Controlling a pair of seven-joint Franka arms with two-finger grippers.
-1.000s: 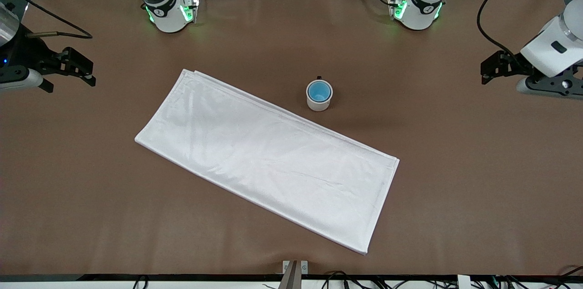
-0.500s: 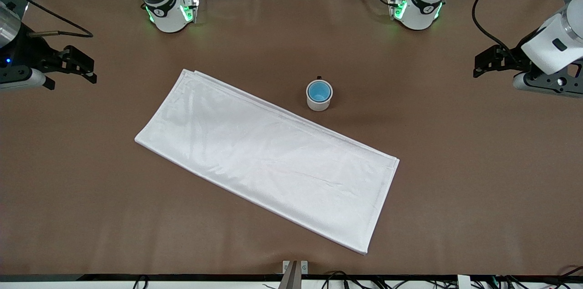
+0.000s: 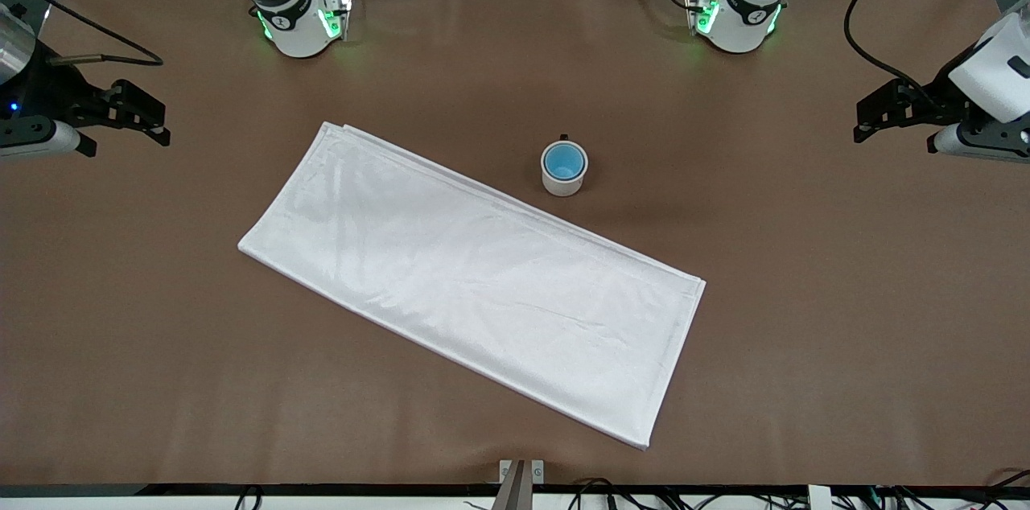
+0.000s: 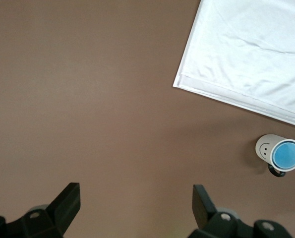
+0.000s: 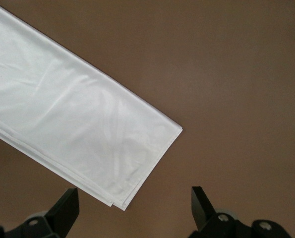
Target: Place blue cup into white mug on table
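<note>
The white mug (image 3: 563,170) stands upright on the brown table (image 3: 805,293), just beside the cloth's long edge. The blue cup (image 3: 563,162) sits inside it, its blue rim showing in the mug's mouth. Both also show in the left wrist view: the mug (image 4: 266,147) and the cup (image 4: 287,154). My left gripper (image 3: 873,112) is open and empty, up over the left arm's end of the table, away from the mug; in its own view (image 4: 136,201) the jaws stand wide apart over bare table. My right gripper (image 3: 145,124) is open and empty over the right arm's end of the table, and it waits there (image 5: 135,204).
A large folded white cloth (image 3: 467,277) lies slanted across the middle of the table, nearer to the front camera than the mug. One corner shows in the left wrist view (image 4: 246,54), another in the right wrist view (image 5: 78,124). The two arm bases (image 3: 298,19) (image 3: 736,15) stand along the table's back edge.
The left gripper has drifted toward the left arm's end of the table, after a short move inward and up. The right gripper has barely moved. Mug, cup and cloth are unchanged.
</note>
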